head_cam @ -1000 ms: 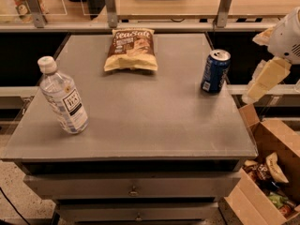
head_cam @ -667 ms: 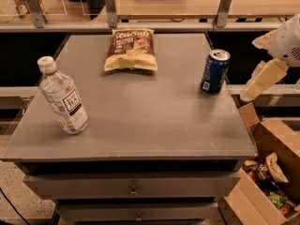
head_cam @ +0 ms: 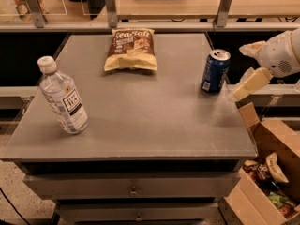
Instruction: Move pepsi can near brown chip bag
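Observation:
The pepsi can (head_cam: 215,71) is dark blue with a silver top and stands upright near the right edge of the grey table (head_cam: 140,121). The brown chip bag (head_cam: 131,49) lies flat at the table's far middle, to the left of the can. My gripper (head_cam: 247,65) is at the right of the frame, just off the table's right edge and a short way right of the can, not touching it. Its two pale fingers (head_cam: 251,82) are spread apart and hold nothing.
A clear plastic water bottle (head_cam: 62,96) with a white cap stands at the table's left. An open cardboard box (head_cam: 269,172) with snack packets sits on the floor at the right. A railed counter (head_cam: 164,8) runs behind the table.
My gripper has moved a little left, closer to the pepsi can. The can, bag and bottle have not moved.

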Robot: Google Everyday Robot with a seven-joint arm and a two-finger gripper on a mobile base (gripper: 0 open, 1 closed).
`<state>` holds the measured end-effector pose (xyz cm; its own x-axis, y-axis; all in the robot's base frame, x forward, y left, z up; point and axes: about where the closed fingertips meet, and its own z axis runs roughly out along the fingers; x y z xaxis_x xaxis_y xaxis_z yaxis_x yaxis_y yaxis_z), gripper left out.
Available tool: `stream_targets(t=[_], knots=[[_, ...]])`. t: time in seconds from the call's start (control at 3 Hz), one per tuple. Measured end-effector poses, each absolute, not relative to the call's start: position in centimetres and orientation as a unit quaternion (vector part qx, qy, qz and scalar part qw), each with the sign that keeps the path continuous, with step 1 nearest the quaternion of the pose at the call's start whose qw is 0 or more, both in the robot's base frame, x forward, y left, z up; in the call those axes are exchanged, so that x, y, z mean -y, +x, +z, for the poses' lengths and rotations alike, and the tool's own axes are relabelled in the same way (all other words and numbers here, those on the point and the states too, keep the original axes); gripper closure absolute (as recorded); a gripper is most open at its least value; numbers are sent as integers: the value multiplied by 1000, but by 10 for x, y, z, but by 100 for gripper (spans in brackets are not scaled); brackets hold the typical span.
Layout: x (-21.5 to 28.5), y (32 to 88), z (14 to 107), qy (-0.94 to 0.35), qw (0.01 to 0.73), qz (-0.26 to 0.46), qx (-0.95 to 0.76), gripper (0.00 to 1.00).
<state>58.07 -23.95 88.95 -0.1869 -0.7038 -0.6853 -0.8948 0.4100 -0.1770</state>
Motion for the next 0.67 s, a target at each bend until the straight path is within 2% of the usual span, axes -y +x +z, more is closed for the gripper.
stream_targets(t=[0.33,0.67], knots=[[222,591,878,-544,377,150,-734,0],[207,600,867,-562,380,160,-717,16]])
